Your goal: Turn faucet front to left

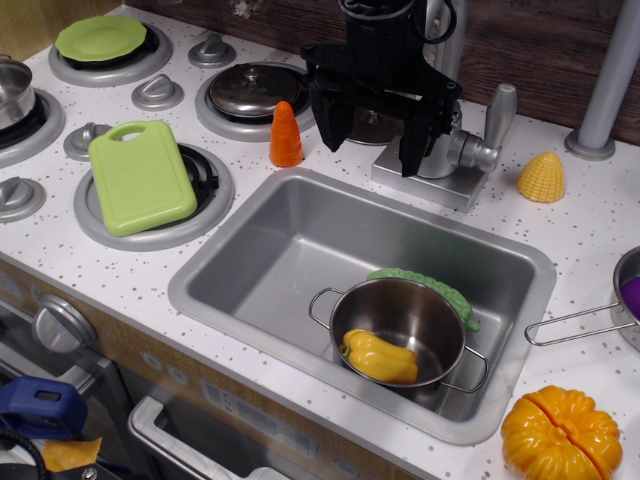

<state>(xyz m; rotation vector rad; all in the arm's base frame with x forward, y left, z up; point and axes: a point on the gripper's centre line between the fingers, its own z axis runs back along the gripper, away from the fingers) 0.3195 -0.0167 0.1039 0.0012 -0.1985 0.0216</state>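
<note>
The faucet (pixel 440 165) stands behind the sink on its square flat base, with the side lever handle (pixel 497 112) pointing up to the right. Most of its curved spout is hidden behind my gripper; a bit of silver shows between the fingers. My black gripper (pixel 372 138) hangs over the faucet's left side, above the sink's back rim. Its jaws are spread wide, the left finger near the sink's back edge and the right finger (pixel 413 145) against the faucet body. It holds nothing that I can see.
The sink (pixel 260 260) holds a steel pot (pixel 400 325) with a yellow pepper (pixel 380 357) and a green pea pod (pixel 440 290). An orange carrot (pixel 286 135) stands left of my gripper. A corn piece (pixel 541 178), grey pole (pixel 605 90), pumpkin (pixel 560 432), green cutting board (pixel 140 177) and lidded burner (pixel 255 90) surround it.
</note>
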